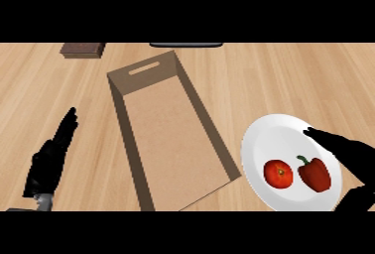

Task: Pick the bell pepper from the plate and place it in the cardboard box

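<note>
Bell pepper [315, 174]: lies on the white plate, toward its right side, green stem pointing up and to the left. It is red and untouched; nothing has lifted it yet.

Tomato [278, 173]: sits just beside the pepper on the same plate, to its left. Being so close, it could get nudged during a grasp, so an approach from the right edge looks safer.

Plate [271, 134]: rests on the worktop [293, 74] at the right, just beside the box's right wall.

Cardboard box [172, 139]: a long open box standing between the two hands, with a handle slot in its far end wall. Its open top faces up, so the pepper can go in from above after a short carry to the left.

Right robot hand [350, 155]: reaches in over the plate's right rim, fingers straight and apart, holding nothing. One fingertip lies over the plate above the pepper; the hand seems poised to close in on it, judging by how it stands.

Left robot hand [50, 158]: at the left, well apart from the box, fingers straight and together, pointing away from the robot. It is resting and plays no part here.

Far edge: a small brown block [82, 49] and a dark flat thing [186, 44], too cut off to name, lie clear of the path.

Step in hand: likely the reach toward the pepper; grasp and carry are not yet done.
</note>
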Tool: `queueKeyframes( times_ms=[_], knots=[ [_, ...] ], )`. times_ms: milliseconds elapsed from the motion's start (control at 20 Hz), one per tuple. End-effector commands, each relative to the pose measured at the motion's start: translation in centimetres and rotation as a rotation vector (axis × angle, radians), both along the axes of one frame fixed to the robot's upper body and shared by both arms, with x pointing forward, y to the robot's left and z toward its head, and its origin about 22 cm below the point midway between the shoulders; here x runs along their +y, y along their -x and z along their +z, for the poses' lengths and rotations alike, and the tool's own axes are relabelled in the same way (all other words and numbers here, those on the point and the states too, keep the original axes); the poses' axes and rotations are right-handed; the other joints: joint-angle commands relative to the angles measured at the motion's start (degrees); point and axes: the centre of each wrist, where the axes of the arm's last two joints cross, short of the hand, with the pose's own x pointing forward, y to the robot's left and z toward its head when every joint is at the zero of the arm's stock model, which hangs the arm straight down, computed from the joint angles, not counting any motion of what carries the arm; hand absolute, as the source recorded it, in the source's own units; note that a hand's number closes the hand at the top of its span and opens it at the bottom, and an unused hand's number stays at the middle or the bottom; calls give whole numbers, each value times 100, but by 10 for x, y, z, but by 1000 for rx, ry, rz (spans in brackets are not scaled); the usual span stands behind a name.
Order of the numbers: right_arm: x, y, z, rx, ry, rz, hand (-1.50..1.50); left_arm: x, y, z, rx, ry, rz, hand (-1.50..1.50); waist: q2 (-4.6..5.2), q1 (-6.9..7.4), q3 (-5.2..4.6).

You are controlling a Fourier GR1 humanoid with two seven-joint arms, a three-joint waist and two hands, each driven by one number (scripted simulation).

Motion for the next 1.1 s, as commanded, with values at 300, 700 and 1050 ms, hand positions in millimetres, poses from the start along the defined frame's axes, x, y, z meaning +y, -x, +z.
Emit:
queueKeyframes(
  times_ms=[300,700,1050],
  knots=[
    [-11,1,-20,-8,-17,-4,-150,0,-5,5,14,14,10,0,2,-6,0],
    [17,9,-23,-19,-23,-10,-150,-4,-9,-17,12,19,-3,0,1,-23,-1],
    [11,-20,-58,25,25,6,-150,-5,-13,-10,-1,-6,-11,0,10,21,1]
  ],
)
